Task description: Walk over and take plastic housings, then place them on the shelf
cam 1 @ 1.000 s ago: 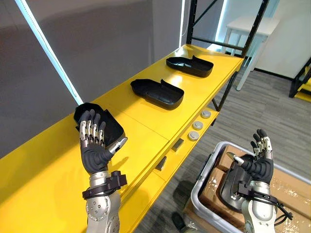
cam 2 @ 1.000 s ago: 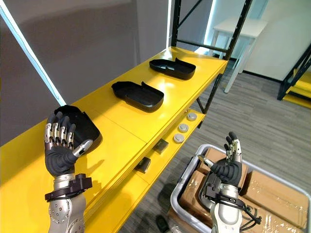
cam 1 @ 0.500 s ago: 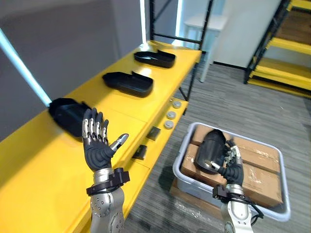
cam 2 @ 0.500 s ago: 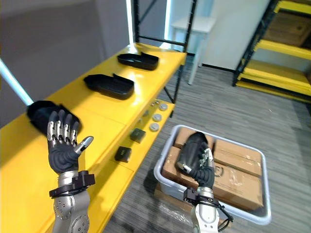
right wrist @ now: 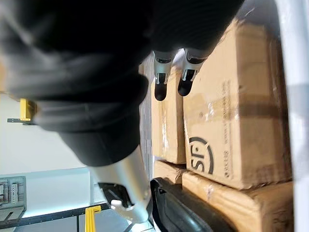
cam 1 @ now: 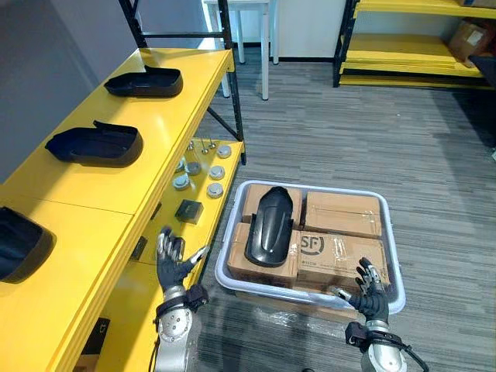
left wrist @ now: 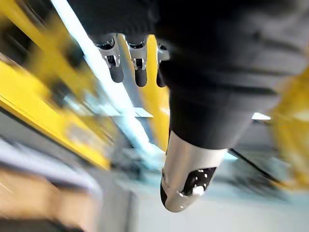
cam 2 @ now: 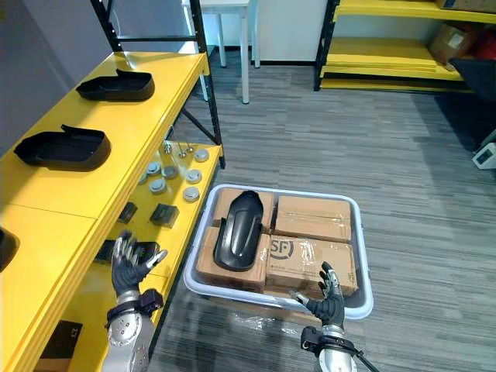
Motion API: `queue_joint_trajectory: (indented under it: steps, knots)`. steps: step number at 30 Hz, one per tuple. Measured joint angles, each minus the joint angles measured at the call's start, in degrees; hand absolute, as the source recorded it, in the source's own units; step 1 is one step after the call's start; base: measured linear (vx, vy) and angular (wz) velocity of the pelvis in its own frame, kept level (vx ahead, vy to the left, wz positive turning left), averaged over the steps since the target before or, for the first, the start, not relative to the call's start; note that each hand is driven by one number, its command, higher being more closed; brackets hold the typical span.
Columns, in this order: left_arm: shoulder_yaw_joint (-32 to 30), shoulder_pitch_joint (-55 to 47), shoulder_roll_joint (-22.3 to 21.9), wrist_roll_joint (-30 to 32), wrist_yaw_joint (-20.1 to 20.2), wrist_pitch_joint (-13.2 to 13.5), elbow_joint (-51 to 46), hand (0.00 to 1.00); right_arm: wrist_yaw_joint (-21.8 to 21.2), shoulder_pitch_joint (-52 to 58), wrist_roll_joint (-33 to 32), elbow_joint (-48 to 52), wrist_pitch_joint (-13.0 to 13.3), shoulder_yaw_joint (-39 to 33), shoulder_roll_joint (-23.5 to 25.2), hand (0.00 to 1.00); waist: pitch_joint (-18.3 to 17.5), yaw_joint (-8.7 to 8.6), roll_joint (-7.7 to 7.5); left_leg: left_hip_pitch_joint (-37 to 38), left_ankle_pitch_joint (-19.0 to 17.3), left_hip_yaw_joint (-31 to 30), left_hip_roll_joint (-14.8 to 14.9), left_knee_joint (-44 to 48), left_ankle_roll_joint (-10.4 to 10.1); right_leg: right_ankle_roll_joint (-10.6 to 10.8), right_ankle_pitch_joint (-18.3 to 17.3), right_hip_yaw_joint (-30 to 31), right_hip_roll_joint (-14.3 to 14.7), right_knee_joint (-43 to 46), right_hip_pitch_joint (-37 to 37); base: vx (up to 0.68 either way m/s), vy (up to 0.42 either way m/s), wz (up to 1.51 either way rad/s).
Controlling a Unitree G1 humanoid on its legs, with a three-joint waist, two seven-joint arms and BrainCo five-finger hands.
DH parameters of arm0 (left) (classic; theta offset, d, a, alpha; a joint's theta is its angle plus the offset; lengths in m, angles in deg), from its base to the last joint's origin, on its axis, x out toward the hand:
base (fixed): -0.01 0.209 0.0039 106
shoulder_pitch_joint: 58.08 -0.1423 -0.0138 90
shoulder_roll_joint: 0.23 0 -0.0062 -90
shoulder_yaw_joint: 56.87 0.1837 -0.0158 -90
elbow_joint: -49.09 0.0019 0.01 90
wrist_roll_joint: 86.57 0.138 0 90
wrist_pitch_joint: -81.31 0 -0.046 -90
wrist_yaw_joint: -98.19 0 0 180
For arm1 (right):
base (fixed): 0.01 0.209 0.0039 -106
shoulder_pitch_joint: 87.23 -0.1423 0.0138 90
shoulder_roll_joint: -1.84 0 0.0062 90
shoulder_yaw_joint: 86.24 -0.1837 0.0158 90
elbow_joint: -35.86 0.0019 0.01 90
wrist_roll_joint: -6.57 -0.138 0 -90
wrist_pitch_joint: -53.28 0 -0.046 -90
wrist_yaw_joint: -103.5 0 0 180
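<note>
Left eye view is catching the pick-up step, seemingly: left hand and right hand hanging open, empty, needing to reach the black plastic housing lying in the grey bin (3 more sitting on the yellow shelf).

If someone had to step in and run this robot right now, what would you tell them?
Left hand: open, empty, low beside the shelf.
Right hand: open, empty, at the bin's near rim.
Done: far housing, middle housing and near housing lie on the shelf.
Left: the last housing lies on the cartons in the bin; take it and shelve it.
</note>
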Motion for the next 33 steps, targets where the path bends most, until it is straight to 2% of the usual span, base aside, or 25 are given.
queue_joint_trajectory:
  steps: [4,7,11,16,17,18,19,20,21,22,23,24,25,26,27,29,30,31,33]
  knots:
    - [0.9,1.1,1.5,3.7,-0.5,-2.9,13.8,0.00,4.0,-8.8,1.1,-4.5,-0.1,-1.0,0.1,0.00,1.6,0.20,-0.21,-0.1,0.7,-1.7,-1.8,-3.0,0.3,0.9,0.6,-2.4,-1.0,-1.8,0.8,0.03,0.064,0.31]
    - [2.8,4.3,2.8,4.7,-1.1,-3.8,23.0,0.00,9.5,-18.8,1.1,-9.8,-1.4,-5.1,0.0,0.00,5.1,1.59,-0.19,-2.0,1.5,-4.8,-2.5,-3.3,0.7,0.8,0.8,-5.7,-1.4,-1.1,0.7,0.01,0.035,0.53]
    - [3.4,5.5,3.7,4.6,-1.1,-4.0,25.2,0.00,15.9,-29.8,1.4,-13.9,-3.1,-8.6,-1.2,0.00,9.5,4.16,-0.21,-3.6,2.5,-6.3,-2.8,-3.3,0.8,0.6,0.9,-6.2,-1.7,0.3,-0.3,-0.01,0.027,0.28]
    - [5.1,6.9,5.4,4.3,-1.1,-4.0,29.9,0.00,20.8,-40.1,1.3,-20.9,-4.8,-11.4,-3.3,0.00,11.8,6.25,-0.21,-5.4,3.1,-6.6,-3.0,-2.8,1.6,0.6,0.9,-6.3,-2.4,3.7,-2.5,0.04,0.029,0.15]
    - [5.1,7.9,5.4,4.1,-1.1,-4.0,31.4,0.00,21.2,-43.5,1.4,-24.3,-5.1,-11.3,-4.7,0.00,12.9,6.39,0.88,-5.2,3.4,-6.6,-1.7,-2.8,2.0,0.6,0.3,-6.0,-2.8,11.9,-7.2,0.05,0.020,-0.08]
    - [5.1,8.9,5.4,3.8,-1.1,-4.0,32.2,0.00,21.3,-45.1,1.3,-25.7,-5.2,-11.3,-5.4,0.00,13.6,6.61,1.62,-5.4,3.4,-6.7,-0.8,-2.6,2.0,0.5,-1.3,-5.2,-2.3,15.1,-10.2,0.01,0.004,-0.17]
    - [4.7,10.4,5.9,3.5,-1.1,-3.8,34.3,0.00,21.8,-47.3,1.3,-27.6,-5.2,-11.5,-6.3,0.00,14.5,6.90,2.02,-6.3,3.4,-6.9,0.1,-2.1,2.0,1.3,-1.6,-4.1,-0.2,6.7,-10.8,-0.02,-0.034,0.07]
    - [4.1,12.6,7.0,3.1,-1.1,-3.8,35.9,0.00,22.4,-49.0,1.1,-29.5,-5.3,-11.8,-6.8,0.00,15.1,7.11,-0.26,-8.2,3.4,-7.0,-1.2,0.2,1.9,-0.2,8.2,-3.8,-0.4,-5.6,-10.7,-0.01,-0.081,0.27]
    - [2.8,14.3,7.0,2.7,-1.2,-3.6,36.7,0.00,22.4,-51.5,1.0,-32.1,-5.7,-12.4,-7.9,0.00,16.7,6.95,0.48,-9.8,2.4,-7.9,-0.6,3.2,0.7,-1.8,11.6,-4.1,0.1,-6.2,-10.9,0.02,-0.063,0.23]
    - [2.7,14.3,7.0,2.5,-1.2,-3.5,36.8,0.00,22.4,-52.9,0.8,-33.8,-6.1,-12.4,-7.9,0.00,16.8,7.09,0.55,-11.4,2.4,-7.9,0.1,5.3,0.6,-2.1,11.8,-3.9,0.5,-6.0,-11.5,0.09,-0.015,0.00]
    - [2.7,14.5,7.1,2.0,-1.1,-3.5,37.6,0.00,22.3,-54.3,0.7,-36.4,-6.6,-12.4,-7.7,0.00,17.3,7.31,0.17,-14.3,0.9,-8.1,0.8,9.7,-0.6,-2.3,11.6,-2.8,0.7,-6.0,-11.5,0.13,0.061,-0.20]
    - [2.7,14.7,6.7,1.6,-1.1,-3.4,38.9,0.00,22.8,-54.9,0.7,-37.4,-6.6,-12.4,-7.6,0.00,17.5,7.37,0.13,-15.1,-0.8,-9.2,-0.3,8.0,-0.7,-2.3,11.6,-2.1,0.7,-5.8,-11.5,0.13,0.067,-0.19]
    - [2.7,14.8,6.6,0.9,-1.1,-3.5,39.6,0.00,22.9,-55.2,0.7,-37.9,-6.6,-12.4,-7.8,0.00,17.6,7.38,0.06,-15.4,-0.8,-9.7,-1.0,6.1,-0.5,-2.3,11.6,-1.8,0.7,-5.7,-11.5,0.08,0.119,-0.31]
    - [2.7,14.9,6.6,-0.2,-1.1,-3.5,40.8,0.00,22.8,-55.9,0.6,-38.5,-6.8,-12.4,-8.1,0.00,17.7,7.44,0.32,-15.2,1.4,-9.7,-1.9,0.8,1.9,-1.7,11.1,-1.1,1.1,-4.6,-11.7,0.05,0.176,-0.32]
    - [2.5,15.9,7.4,-1.2,-1.2,-3.5,41.7,0.00,22.8,-55.7,0.5,-38.9,-6.8,-12.5,-8.0,0.00,18.0,8.12,-0.94,-15.3,1.7,-9.4,-2.6,2.4,2.0,-0.4,9.2,-0.9,0.0,-1.9,-12.9,0.08,0.203,-0.26]
    - [2.1,17.4,7.4,-2.3,-1.4,-3.5,41.7,0.00,23.9,-55.7,0.7,-40.2,-6.6,-13.1,-7.9,0.00,18.1,8.52,-1.06,-17.0,1.5,-9.4,-2.9,5.2,2.2,0.0,8.6,-1.1,-1.0,0.9,-14.3,0.06,0.180,0.02]
    - [1.2,18.8,8.2,-3.5,-2.6,-3.5,41.8,0.00,24.0,-55.0,0.7,-40.2,-6.5,-11.8,-5.1,0.00,18.1,8.71,-1.14,-17.3,0.6,-9.3,-2.7,7.4,3.0,0.0,8.6,-1.1,-1.1,2.0,-14.3,0.01,0.134,-0.02]
    - [0.5,19.4,8.1,-3.5,-3.0,-3.5,41.8,0.00,24.0,-54.2,0.7,-40.2,-6.5,-10.7,-4.5,1.00,18.1,8.56,-1.17,-17.6,0.5,-9.4,-2.5,7.4,2.9,0.0,8.6,-1.1,-0.9,2.0,-14.6,-0.02,0.096,-0.13]
    - [0.5,20.1,8.1,-3.5,-3.5,-3.5,42.0,0.00,24.0,-52.7,0.9,-40.0,-6.5,-9.9,-4.1,1.00,18.2,8.28,-1.18,-18.3,0.4,-9.3,-2.2,7.4,2.9,0.0,8.6,-1.0,-0.8,2.1,-15.4,-0.06,-0.026,-0.10]
